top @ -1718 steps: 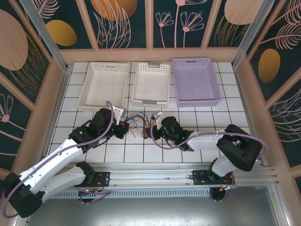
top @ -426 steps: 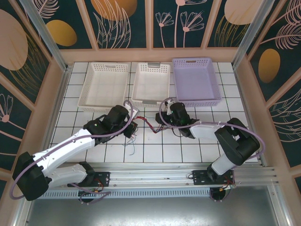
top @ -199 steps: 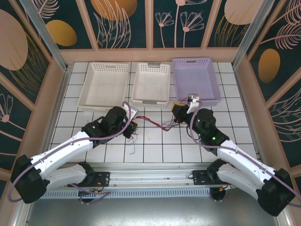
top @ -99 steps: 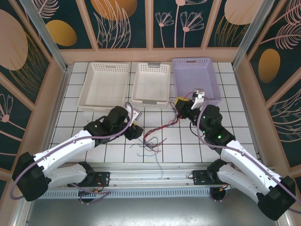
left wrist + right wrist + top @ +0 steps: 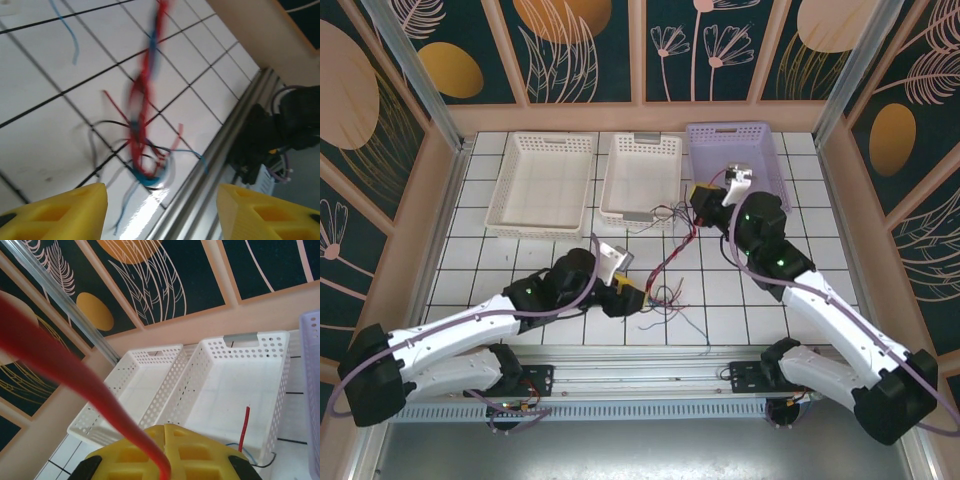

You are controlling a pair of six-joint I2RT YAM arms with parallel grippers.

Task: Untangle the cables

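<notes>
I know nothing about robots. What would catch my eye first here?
A red cable runs from the right tool, which pinches it near the lilac basket, down to a red, blue and black tangle on the white tiles. The left tool, wide open, hangs just beside that tangle.

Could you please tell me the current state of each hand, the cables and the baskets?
Left hand: open, holding nothing.
Right hand: shut on the red cable.
Cables: tangled bunch hanging from the right hand, its lower end at the tiles.
Left white basket: upright, nothing seen inside.
Middle white basket: upright.
Lilac basket: upright, near side hidden by the right arm.
</notes>
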